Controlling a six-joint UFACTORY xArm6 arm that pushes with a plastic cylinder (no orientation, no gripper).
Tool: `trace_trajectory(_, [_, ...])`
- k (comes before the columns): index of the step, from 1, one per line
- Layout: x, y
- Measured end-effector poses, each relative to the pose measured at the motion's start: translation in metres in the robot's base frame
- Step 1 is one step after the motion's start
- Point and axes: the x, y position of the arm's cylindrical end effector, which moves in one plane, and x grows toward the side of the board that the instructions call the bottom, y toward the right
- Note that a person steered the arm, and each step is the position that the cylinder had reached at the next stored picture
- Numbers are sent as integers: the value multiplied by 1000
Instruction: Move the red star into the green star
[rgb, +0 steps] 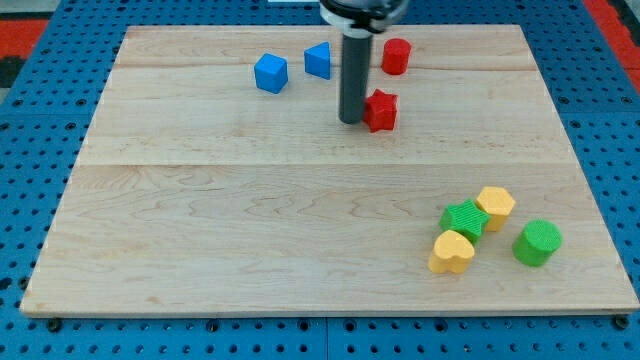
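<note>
My tip (352, 121), bare dark rod holding nothing, touches view's-left side of red star-shaped block (381, 110), upper middle of wooden board (250, 220). Green star-shaped block (465, 218) sits well apart toward view's bottom right. Judgement: I need contact on red star's upper-left face.

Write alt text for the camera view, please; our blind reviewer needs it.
My tip sits just left of the red star near the board's top, far from the green star at lower right. Two yellow blocks touch the green star.
</note>
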Motion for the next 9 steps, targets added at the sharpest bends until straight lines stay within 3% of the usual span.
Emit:
trace_trajectory(1, [-18,22])
trace_trajectory(2, [-6,72])
trace_trajectory(4, [59,119])
trace_trajectory(6, [60,198])
trace_trajectory(7, [76,205])
trace_trajectory(9, [84,129])
